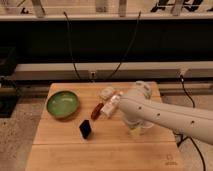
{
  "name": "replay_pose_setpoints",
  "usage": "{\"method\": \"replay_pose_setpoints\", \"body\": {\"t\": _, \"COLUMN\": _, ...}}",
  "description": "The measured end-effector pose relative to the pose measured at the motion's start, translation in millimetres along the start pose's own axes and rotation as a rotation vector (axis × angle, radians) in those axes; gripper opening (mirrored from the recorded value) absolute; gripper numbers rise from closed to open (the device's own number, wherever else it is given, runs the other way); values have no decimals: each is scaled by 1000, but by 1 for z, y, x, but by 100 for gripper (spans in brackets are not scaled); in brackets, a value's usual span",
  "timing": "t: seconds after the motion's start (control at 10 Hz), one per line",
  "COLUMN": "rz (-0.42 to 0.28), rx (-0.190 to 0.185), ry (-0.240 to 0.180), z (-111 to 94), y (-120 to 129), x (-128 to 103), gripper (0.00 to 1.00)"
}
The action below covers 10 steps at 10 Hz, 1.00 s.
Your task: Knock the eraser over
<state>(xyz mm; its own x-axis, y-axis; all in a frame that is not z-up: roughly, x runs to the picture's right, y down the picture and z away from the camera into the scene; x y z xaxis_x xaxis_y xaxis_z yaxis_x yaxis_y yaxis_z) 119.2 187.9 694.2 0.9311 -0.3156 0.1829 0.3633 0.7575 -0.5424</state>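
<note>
Locate the eraser [86,129] on the wooden tabletop [65,150]. It is a small black block that stands upright toward the front of the tabletop, and nothing touches it. The green bowl [63,104] sits behind it and toward the left edge of the view, near but apart.

Note the small red oblong object [96,110] just behind the eraser, lying on the tabletop. The clear plastic bottle [111,102] lies on its side just beside the red object, tilted away toward the back.

Observe the white arm [170,117]. It enters from the right edge of the view and crosses above the right half of the tabletop. Its rounded joint stands close to the bottle.

Find the gripper [133,128] at the arm's lower end, well above the tabletop and on the right of the eraser in the view. Bare wood lies between the two, so there is no contact. The arm's body hides most of the gripper. You cannot tell whether it is spread or pressed together.

A white cup [143,131] shows only in part, just beside the gripper under the arm.

Two black cables [70,45] hang against the dark wall behind the tabletop.
</note>
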Motion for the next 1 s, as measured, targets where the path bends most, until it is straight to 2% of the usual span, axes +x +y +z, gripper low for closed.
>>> {"method": "replay_pose_setpoints", "body": {"t": 0.4, "rz": -61, "rx": -5, "ry": -8, "z": 5, "y": -12, "x": -40, "gripper": 80}}
{"method": "replay_pose_setpoints", "body": {"t": 0.7, "rz": -118, "rx": -15, "ry": -11, "z": 11, "y": -10, "x": -48, "gripper": 80}}
{"method": "replay_pose_setpoints", "body": {"t": 0.8, "rz": -130, "rx": -18, "ry": -12, "z": 14, "y": -9, "x": -50, "gripper": 73}}
{"method": "replay_pose_setpoints", "body": {"t": 0.9, "rz": -135, "rx": -17, "ry": -15, "z": 16, "y": -12, "x": -59, "gripper": 64}}
{"method": "replay_pose_setpoints", "body": {"t": 1.0, "rz": -145, "rx": -17, "ry": -18, "z": 17, "y": -16, "x": -69, "gripper": 58}}
